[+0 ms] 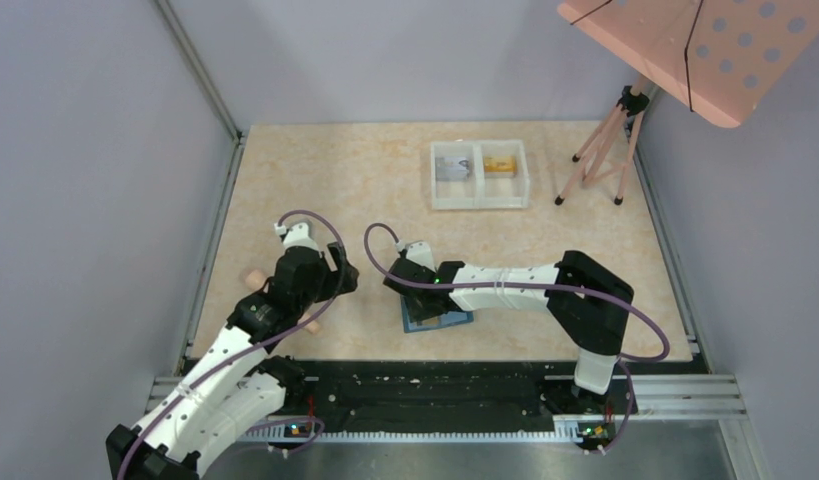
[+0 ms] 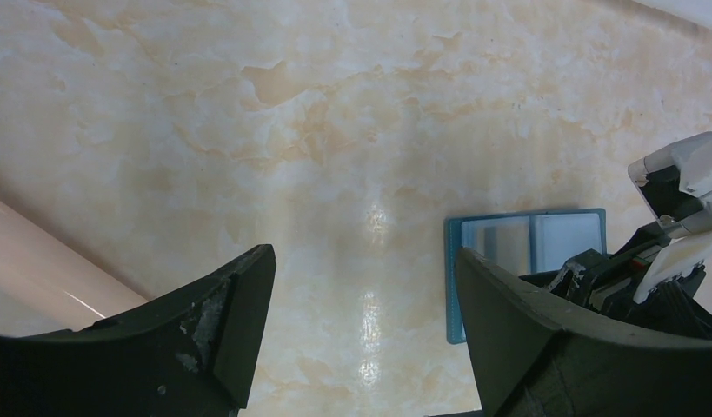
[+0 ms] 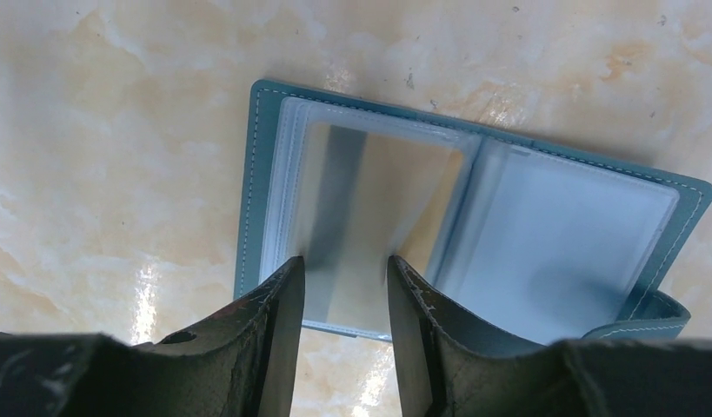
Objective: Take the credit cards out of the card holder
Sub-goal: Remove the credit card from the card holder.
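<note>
The teal card holder lies open on the table, its light blue pockets facing up with a gold-beige card showing in the left one. It also shows in the top view and the left wrist view. My right gripper is open with a narrow gap, right over the near edge of the holder's left half, and holds nothing. My left gripper is wide open and empty over bare table to the left of the holder. A greyish card and an orange-gold card lie in the white tray.
The white two-compartment tray stands at the back centre. A pink tripod stand with a perforated pink board is at the back right. A pinkish object lies by the left arm. Grey walls close both sides.
</note>
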Tool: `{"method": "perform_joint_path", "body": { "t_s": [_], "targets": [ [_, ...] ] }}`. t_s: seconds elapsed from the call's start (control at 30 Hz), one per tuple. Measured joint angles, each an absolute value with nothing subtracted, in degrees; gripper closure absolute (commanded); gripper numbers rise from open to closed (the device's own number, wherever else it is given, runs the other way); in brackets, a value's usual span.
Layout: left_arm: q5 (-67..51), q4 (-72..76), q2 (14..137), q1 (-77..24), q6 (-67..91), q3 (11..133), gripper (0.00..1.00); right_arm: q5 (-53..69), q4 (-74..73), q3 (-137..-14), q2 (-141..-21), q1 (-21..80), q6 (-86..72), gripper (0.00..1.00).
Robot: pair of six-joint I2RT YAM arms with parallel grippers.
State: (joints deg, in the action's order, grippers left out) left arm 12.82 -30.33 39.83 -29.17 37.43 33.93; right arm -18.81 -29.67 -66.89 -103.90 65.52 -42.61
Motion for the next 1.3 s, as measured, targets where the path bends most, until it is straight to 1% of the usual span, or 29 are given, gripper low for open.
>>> {"method": "perform_joint_path", "body": {
  "t_s": [0.17, 0.3, 0.37, 0.4, 0.5, 0.57, 0.8, 0.97, 1.07, 1.3],
  "targets": [
    [12.1, -29.9, 40.4, -29.2, 37.7, 33.4, 0.19, -19.4, -29.9, -66.9, -103.8, 65.5, -42.6, 0.61],
    [11.1, -29.5, 41.0, -29.2, 38.2, 32.8, 0.19, -19.9, -30.1, -66.9, -103.2, 65.5, -42.6, 0.65],
    [10.3, -29.1, 41.4, -29.2, 38.6, 32.4, 0.2, -20.3, -30.1, -66.8, -102.9, 65.5, -42.6, 0.65],
    [9.8, -28.7, 41.7, -29.2, 38.9, 32.2, 0.2, -20.6, -30.1, -66.8, -102.7, 65.5, -42.5, 0.64],
    [8.8, -28.4, 42.3, -29.2, 39.4, 32.0, 0.2, -21.4, -30.1, -66.8, -102.0, 65.5, -42.5, 0.55],
    [8.4, -28.2, 42.5, -29.2, 39.6, 32.0, 0.2, -21.4, -30.1, -66.8, -101.4, 65.5, -42.7, 0.5],
    [8.4, -28.1, 41.9, -29.2, 40.2, 32.0, 0.2, -20.3, -30.0, -66.8, -100.8, 65.5, -42.7, 0.4],
    [8.4, -28.1, 40.6, -29.2, 40.1, 32.0, 0.2, -19.3, -30.0, -66.8, -100.9, 65.5, -43.0, 0.38],
    [8.4, -28.2, 40.6, -29.2, 40.1, 32.0, 0.2, -18.7, -30.0, -66.8, -100.9, 65.5, -43.1, 0.41],
    [8.4, -28.1, 40.6, -29.2, 40.2, 32.0, 0.2, -18.6, -30.4, -66.8, -102.9, 65.5, -43.1, 0.41]
  ]
}}
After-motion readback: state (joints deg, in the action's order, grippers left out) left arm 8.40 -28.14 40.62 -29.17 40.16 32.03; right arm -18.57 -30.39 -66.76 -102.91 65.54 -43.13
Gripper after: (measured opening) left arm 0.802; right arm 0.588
